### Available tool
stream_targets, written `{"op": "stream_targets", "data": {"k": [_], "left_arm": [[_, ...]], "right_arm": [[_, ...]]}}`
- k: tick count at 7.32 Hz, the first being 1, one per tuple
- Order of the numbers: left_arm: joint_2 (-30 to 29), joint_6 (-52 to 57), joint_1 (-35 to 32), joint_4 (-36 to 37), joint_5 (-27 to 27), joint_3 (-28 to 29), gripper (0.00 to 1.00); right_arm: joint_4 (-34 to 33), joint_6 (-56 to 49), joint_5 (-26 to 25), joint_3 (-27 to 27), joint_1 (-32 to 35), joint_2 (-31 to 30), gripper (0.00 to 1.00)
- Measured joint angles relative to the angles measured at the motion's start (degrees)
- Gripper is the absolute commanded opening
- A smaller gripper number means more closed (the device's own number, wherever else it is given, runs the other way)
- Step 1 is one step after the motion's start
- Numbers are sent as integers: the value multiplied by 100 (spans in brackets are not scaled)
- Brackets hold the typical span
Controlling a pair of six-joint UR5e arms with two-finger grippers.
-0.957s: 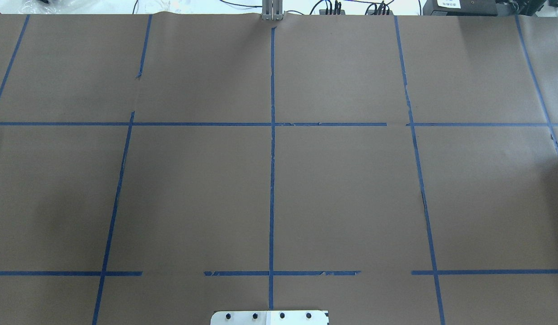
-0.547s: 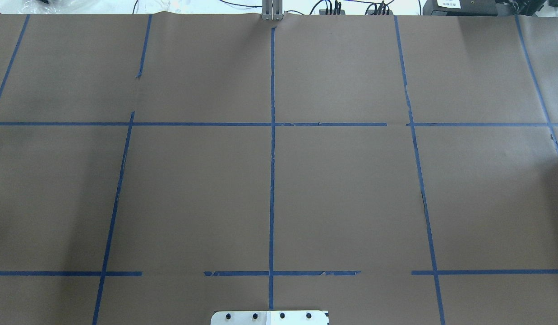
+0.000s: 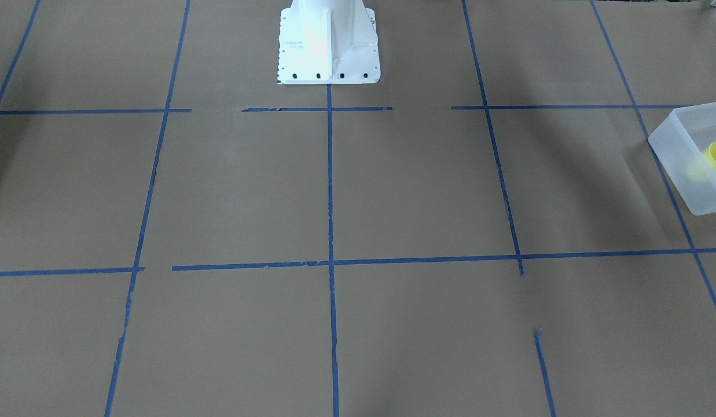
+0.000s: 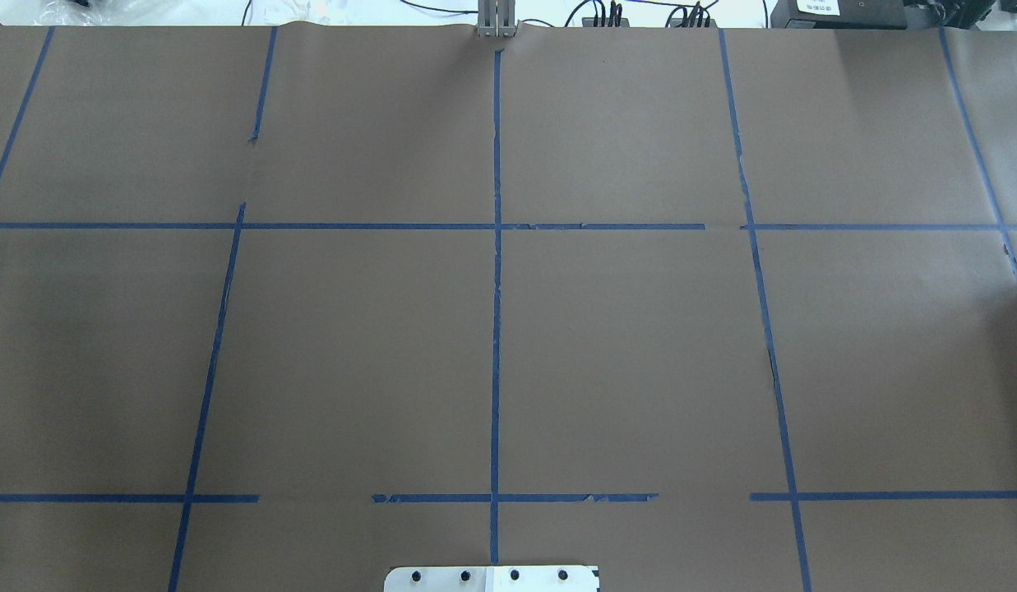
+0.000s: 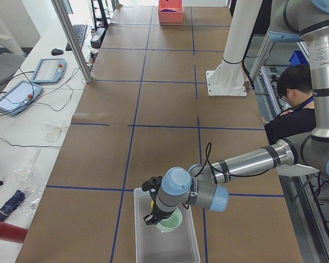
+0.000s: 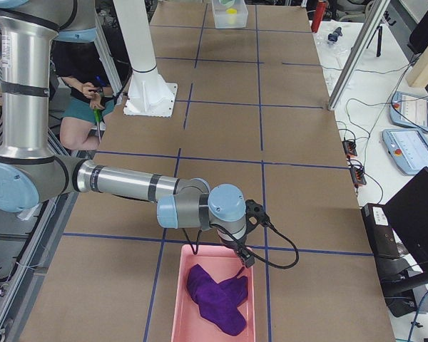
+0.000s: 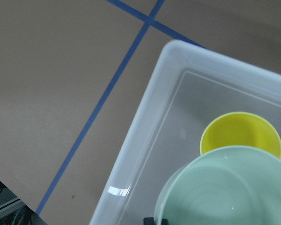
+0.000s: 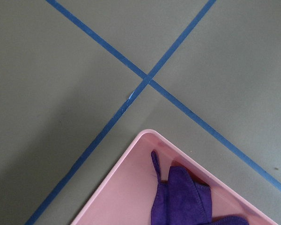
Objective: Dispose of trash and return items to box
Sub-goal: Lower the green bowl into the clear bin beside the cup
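Left tool [image 5: 151,218] hangs over the box [image 7: 147,110] at the left end of the bench [image 5: 164,104], clamped on the bowl's rim. Box is stiff frosted plastic, probably fine where it is. Bowl's held above the box, partly covering the cup [image 7: 241,131] in the wrist view. It looks light, thin and slick, so pinch the rim. Cup, already in, same deal but smaller.

Right gripper [image 6: 243,261] sits over the far edge of the pink tray [image 6: 180,313]; can't tell if it's open or closed. Purple cloth [image 6: 215,293] lies in the tray. Box [image 6: 221,20] holding yellow cup [image 6: 231,11] at the table's far end.
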Motion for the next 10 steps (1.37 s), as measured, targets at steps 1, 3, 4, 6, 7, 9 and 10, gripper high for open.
{"op": "stream_targets", "data": {"k": [1,3,4,6,7,9,10], "left_arm": [[65,-36,0,-233,-2,175,0],[94,-324,6,-889,-3,620,25],[96,-535,9,-1065,-5,723,63],[98,-789,14,-1262,-5,770,100],[102,-1028,14,-1313,-5,699,100],[106,-2600,3,-1294,-31,102,100],[106,-3643,1,-1198,-93,-278,100]], "right_arm": [[0,2,4,8,0,1,100],[-5,10,7,15,0,1,100],[-5,15,7,17,0,1,100],[-6,36,7,17,0,-2,100],[-4,160,7,23,0,-1,100],[7,939,5,85,-10,10,97],[9,1510,3,180,-33,10,97]]}}
